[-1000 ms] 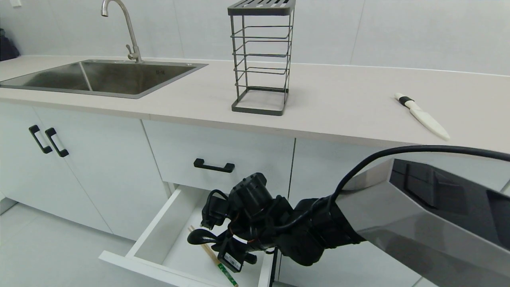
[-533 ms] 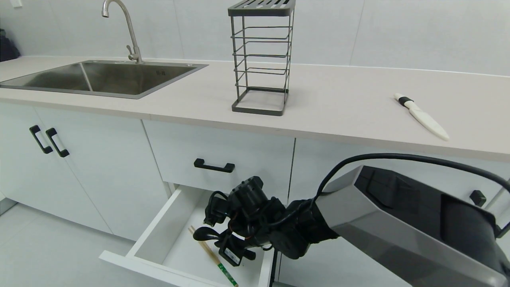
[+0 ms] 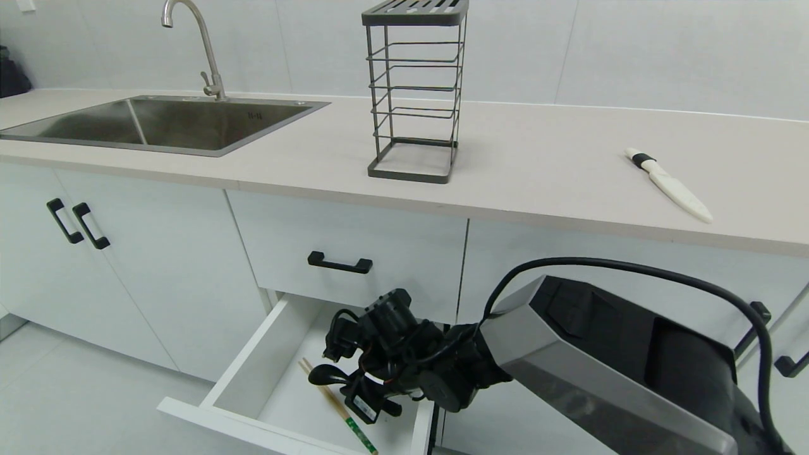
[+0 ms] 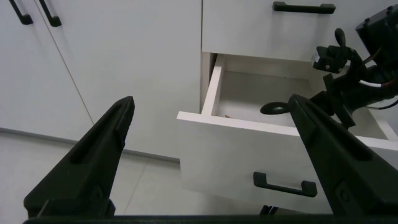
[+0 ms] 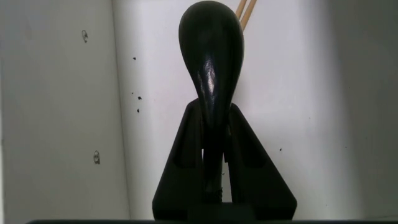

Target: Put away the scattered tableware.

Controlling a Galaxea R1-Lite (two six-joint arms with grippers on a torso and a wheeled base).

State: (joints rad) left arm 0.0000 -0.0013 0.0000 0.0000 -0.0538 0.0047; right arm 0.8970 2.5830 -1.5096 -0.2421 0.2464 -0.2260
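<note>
A black spoon [image 3: 320,374] is clamped by its handle in my right gripper [image 3: 352,383], which is shut on it inside the open white drawer [image 3: 208,414]. The spoon's bowl [image 5: 210,56] hangs just above the drawer floor, next to a pair of wooden chopsticks [image 3: 335,404] lying there, their ends [image 5: 245,9] showing past the bowl. A white knife [image 3: 670,184] with a black band lies on the counter at the right. My left gripper [image 4: 211,102] is open, low in front of the drawer [image 4: 249,134], with the spoon [image 4: 273,108] visible inside.
A tall dark wire rack [image 3: 414,88] stands mid-counter. A steel sink [image 3: 164,120] with a faucet [image 3: 202,44] sits at the left. The closed drawer above has a black handle [image 3: 339,263]. Cabinet doors flank the open drawer.
My right arm has sunk lower and its forearm has swung leftward, bringing the wrist deeper into the drawer. The spoon stays clamped and has barely shifted.
</note>
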